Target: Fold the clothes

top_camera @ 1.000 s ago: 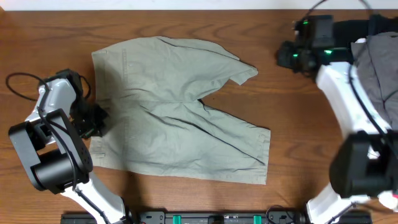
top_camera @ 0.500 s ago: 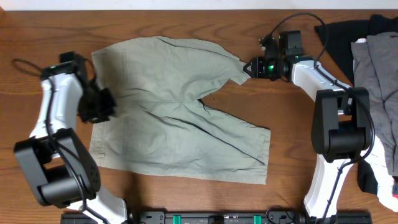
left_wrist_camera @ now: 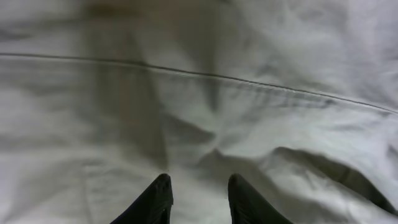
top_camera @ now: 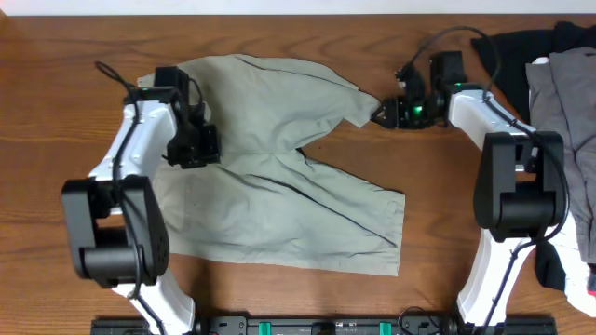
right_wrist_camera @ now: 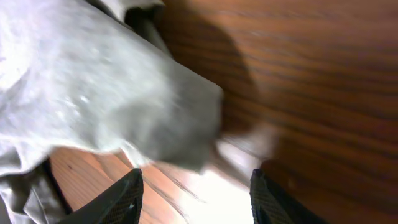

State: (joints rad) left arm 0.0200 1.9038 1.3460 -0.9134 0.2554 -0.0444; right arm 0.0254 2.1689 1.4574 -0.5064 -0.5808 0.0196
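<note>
Your shorts [top_camera: 270, 177] lay spread flat on the table [top_camera: 447, 214], waistband to the left and both legs running right, the upper leg ending in a loose corner near the table's far edge. Your left gripper [top_camera: 196, 149] sat over the waistband end, inside the cloth's outline. From the left wrist its fingers [left_wrist_camera: 158, 199] stood apart with a narrow gap, wrinkled fabric and a stitched seam lying just ahead of them. Nothing was pinched between them, and whether the tips touched the cloth I cannot tell. Your right gripper [top_camera: 383, 113] was at the upper leg's corner. From the right wrist its fingers [right_wrist_camera: 124, 200] stood wide apart. The corner lay just ahead of the gap, nearer the left tip, with bare wood under the other, and the cloth was not clamped.
</note>
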